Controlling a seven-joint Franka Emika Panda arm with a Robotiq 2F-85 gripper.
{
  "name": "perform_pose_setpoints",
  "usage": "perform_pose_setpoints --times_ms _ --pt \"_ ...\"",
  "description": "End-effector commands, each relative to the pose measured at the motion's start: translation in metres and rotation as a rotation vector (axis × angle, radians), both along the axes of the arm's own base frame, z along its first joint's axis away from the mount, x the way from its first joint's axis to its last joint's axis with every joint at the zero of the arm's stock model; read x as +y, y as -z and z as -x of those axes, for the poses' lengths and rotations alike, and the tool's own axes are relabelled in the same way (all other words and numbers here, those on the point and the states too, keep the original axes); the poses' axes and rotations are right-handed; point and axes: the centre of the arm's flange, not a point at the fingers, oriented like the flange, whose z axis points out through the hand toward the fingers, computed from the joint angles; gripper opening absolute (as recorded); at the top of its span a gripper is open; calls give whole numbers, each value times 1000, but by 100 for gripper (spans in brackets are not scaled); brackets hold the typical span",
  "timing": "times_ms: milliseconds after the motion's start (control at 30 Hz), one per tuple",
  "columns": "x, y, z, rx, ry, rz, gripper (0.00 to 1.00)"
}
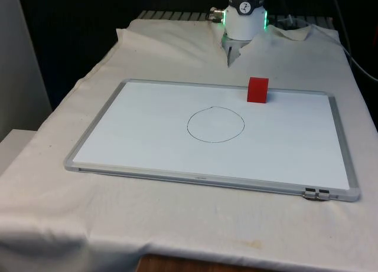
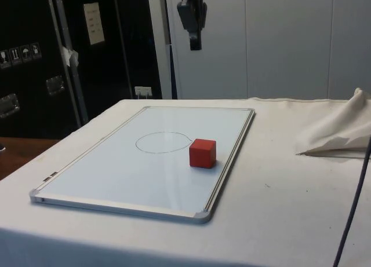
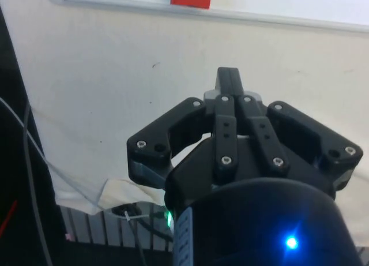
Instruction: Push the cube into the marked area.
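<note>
1. On the whiteboard (image 1: 147, 115) we see the red cube (image 1: 257, 89) by its far edge, outside the drawn circle (image 1: 215, 124).
2. Our gripper (image 2: 195, 44) hangs high, fingers clenched together.
3. We read no writing.

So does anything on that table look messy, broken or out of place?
Nothing broken or spilled. The red cube sits on the whiteboard outside the drawn circle, near the board's edge. The white cloth is bunched up beside the board.
</note>
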Motion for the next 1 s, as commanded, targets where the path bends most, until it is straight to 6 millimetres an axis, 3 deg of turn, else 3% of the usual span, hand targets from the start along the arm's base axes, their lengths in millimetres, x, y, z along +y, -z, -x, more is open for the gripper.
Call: perform_pose_setpoints --times_ms 0,300,533,567,967 --pt "3 4 6 -10 2 -8 0" --pt "27 30 28 -21 -7 -7 0" --pt "45 64 54 -13 -6 -1 0" --pt "43 62 50 -6 -14 1 0" --pt "56 106 79 5 29 6 0"
